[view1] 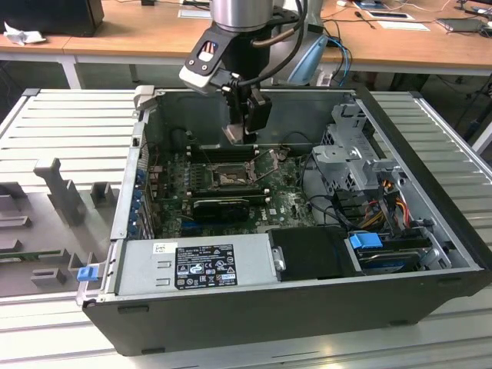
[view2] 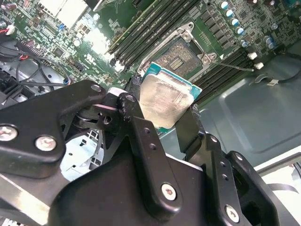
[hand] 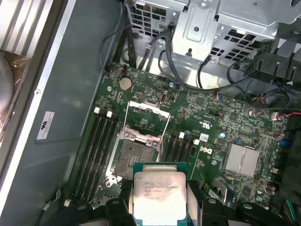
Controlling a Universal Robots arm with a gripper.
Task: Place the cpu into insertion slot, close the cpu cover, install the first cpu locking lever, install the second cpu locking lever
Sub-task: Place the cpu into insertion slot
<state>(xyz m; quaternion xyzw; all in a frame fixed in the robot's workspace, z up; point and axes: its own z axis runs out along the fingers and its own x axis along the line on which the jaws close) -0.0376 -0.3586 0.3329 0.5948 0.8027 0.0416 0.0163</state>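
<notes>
Second wrist view: my gripper (view2: pixel 162 115) pinches the cpu (view2: pixel 167 99) (unseated); skew over the insertion slot (view2: pixel 181 52) could bend pins.

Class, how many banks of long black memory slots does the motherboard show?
2: one bank on one side of the insertion slot, the other bank on its opposite side. The held cpu may hide more.
</notes>
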